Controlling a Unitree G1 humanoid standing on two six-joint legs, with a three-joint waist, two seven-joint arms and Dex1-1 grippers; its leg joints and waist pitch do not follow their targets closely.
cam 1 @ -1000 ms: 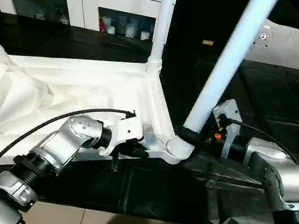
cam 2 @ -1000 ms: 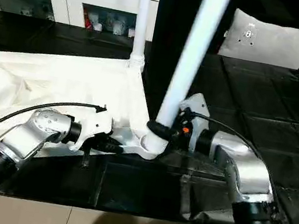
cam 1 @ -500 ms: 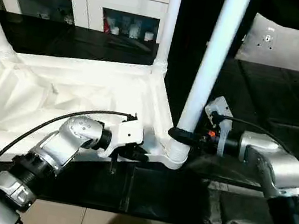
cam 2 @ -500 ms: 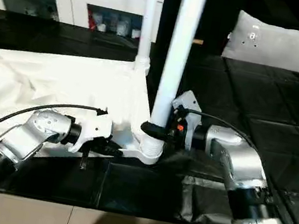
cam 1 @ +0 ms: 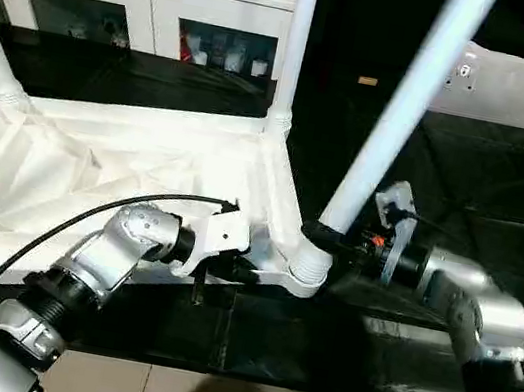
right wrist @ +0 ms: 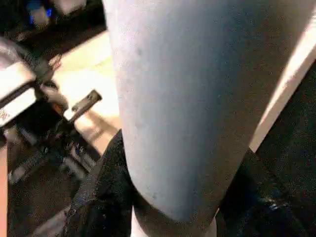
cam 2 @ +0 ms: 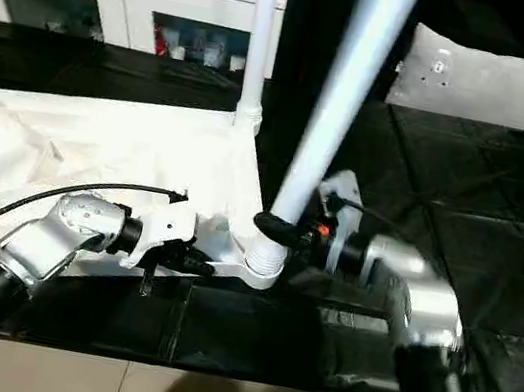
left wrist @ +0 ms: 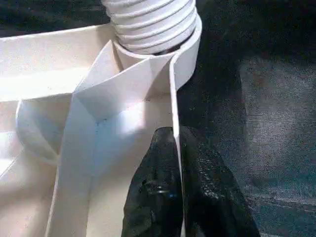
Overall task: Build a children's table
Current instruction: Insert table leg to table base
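surface: black-sheeted table | on it: upturned white table top point(cam 1: 93, 176); grey cushion point(cam 1: 519, 89)

Left gripper point(left wrist: 177, 163) jaws pinch tabletop rim point(left wrist: 174, 98).

No legible text, label or number anywhere.

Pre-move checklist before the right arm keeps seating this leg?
1. Left gripper pinching the tabletop rim near the corner: ok.
2. Right gripper closed round the leg near its base: ok.
3. Leg's threaded end in the corner socket: ok.
4. Leg upright like the two seated legs: not ok, it leans to the robot's right.
5. Threads fully wound in: not ok, several show in the left wrist view.
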